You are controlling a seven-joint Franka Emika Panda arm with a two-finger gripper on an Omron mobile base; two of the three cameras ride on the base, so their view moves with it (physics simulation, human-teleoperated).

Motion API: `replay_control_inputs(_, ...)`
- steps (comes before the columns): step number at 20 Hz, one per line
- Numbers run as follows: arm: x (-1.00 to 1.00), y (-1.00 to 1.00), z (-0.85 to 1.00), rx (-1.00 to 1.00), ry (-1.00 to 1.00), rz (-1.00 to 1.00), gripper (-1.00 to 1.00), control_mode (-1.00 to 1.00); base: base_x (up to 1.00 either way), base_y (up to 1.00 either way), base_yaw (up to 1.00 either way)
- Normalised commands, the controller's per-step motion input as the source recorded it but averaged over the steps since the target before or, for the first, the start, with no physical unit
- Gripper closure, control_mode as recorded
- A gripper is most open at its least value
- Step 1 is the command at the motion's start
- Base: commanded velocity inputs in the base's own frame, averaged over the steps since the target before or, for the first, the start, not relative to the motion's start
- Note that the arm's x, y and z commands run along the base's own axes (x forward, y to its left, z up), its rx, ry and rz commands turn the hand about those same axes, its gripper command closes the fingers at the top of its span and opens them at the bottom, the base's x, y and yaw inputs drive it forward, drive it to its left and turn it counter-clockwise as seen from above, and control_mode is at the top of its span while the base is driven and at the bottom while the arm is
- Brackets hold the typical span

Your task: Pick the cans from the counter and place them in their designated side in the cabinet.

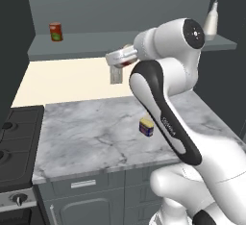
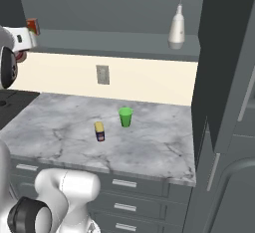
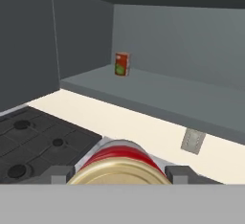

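We find the gripper (image 3: pixel 119 174) clamped on the red-and-white can (image 3: pixel 119 163), raised over the counter (image 1: pixel 96 128) short of the cabinet (image 3: pixel 158 94) shelf edge. The blue can (image 1: pixel 146 126) stands mid-counter, open marble all around.

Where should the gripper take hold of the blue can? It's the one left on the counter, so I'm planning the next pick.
Grip the blue can across its narrow width, coming down from above. It appears to stand upright, yellow top up, on the counter, apart from the green cup, so the fingers likely have room on both sides.
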Motion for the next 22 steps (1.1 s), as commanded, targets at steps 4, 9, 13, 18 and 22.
replay_control_inputs(4,0.27,0.00,0.07,0.00,0.00,0.00,1.00,-1.00,0.00,0.00,0.00)
replay_control_inputs(9,0.23,0.00,0.12,0.00,0.00,0.00,1.00,-1.00,0.00,0.00,0.00)
replay_control_inputs(13,0.22,0.05,0.09,0.00,0.02,0.00,1.00,-1.00,0.00,0.00,0.00)
replay_control_inputs(18,0.23,0.07,0.07,0.00,0.03,0.00,1.00,-1.00,0.00,0.00,0.00)
replay_control_inputs(22,0.21,0.08,0.05,0.00,0.03,0.00,1.00,-1.00,0.00,0.00,0.00)
